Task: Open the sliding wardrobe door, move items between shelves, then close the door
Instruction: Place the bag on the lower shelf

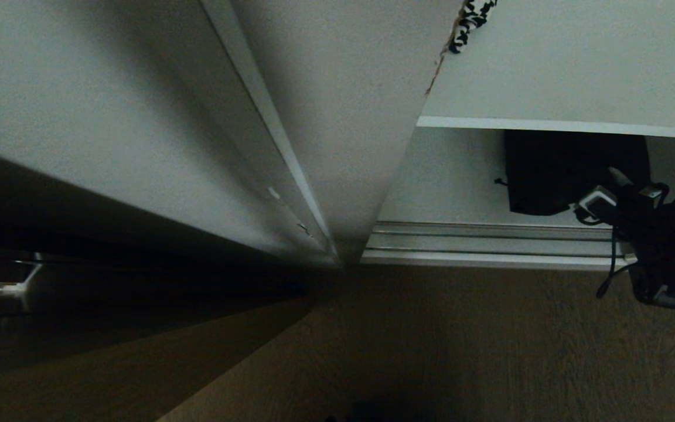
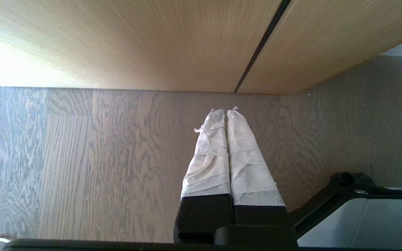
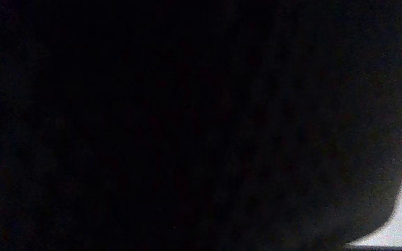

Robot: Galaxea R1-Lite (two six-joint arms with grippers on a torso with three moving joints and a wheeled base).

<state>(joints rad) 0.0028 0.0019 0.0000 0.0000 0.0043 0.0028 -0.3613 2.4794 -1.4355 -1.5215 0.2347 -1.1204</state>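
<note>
The sliding wardrobe door [image 1: 138, 117], a pale panel with a thin silver frame, stands slid to the left, leaving the right compartment open. A white shelf [image 1: 548, 124] spans that compartment. Beneath it, on the wardrobe's white bottom board, lies the black fabric item [image 1: 560, 170]. My right gripper [image 1: 604, 196] reaches in from the right and sits against the item's lower right corner. Black fabric [image 3: 187, 125] fills almost the whole right wrist view. My left gripper [image 2: 226, 111] hangs parked over the floor, its taped fingers [image 2: 208, 153] pressed together and empty.
A silver floor track [image 1: 490, 243] runs along the wardrobe's front. A scrap of houndstooth cushion [image 1: 472, 17] shows on the shelf above. Wood floor [image 1: 490, 340] lies in front. A wood-grain door [image 2: 187, 42] and my base [image 2: 379, 216] are near the left gripper.
</note>
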